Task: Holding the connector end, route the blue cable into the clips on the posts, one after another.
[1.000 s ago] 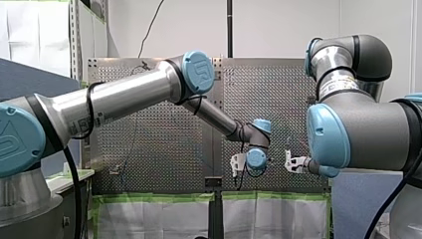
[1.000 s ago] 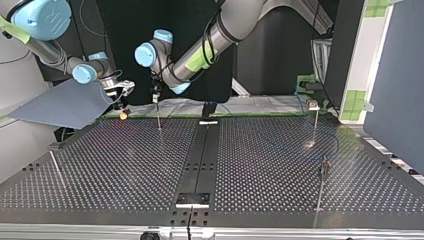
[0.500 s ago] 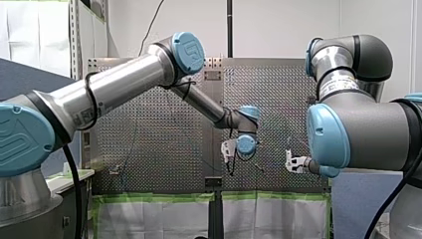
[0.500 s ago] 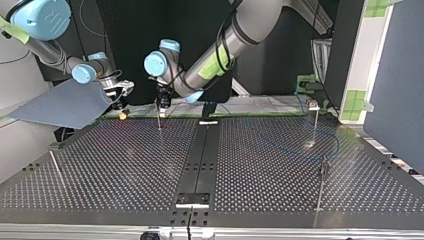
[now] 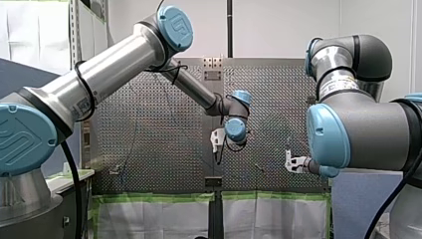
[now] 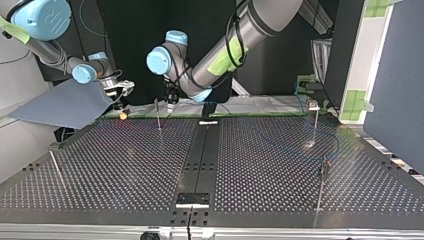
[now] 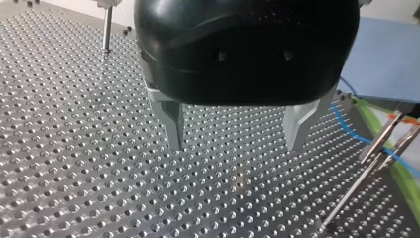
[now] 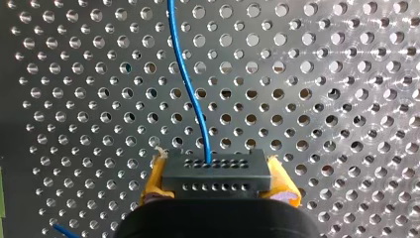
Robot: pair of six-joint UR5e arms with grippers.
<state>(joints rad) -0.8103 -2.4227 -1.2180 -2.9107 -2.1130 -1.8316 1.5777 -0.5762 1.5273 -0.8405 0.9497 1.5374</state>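
My right gripper (image 8: 218,181) pinches the black connector (image 8: 215,168) near the desk's (image 6: 150,150) far left corner in the top view. The blue cable (image 8: 190,94) runs from it over the desk. My left gripper (image 7: 234,144) is spread wide above the desk, beside a post (image 7: 346,196).

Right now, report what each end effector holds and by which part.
My right end effector clamps the blue cable by its black connector, between yellow pads. My left end effector is open, holding nothing.

Robotics lab: perforated table (image 6: 125,165), my left arm (image 5: 114,64), my right arm (image 5: 358,129), green-taped panels (image 5: 149,219).
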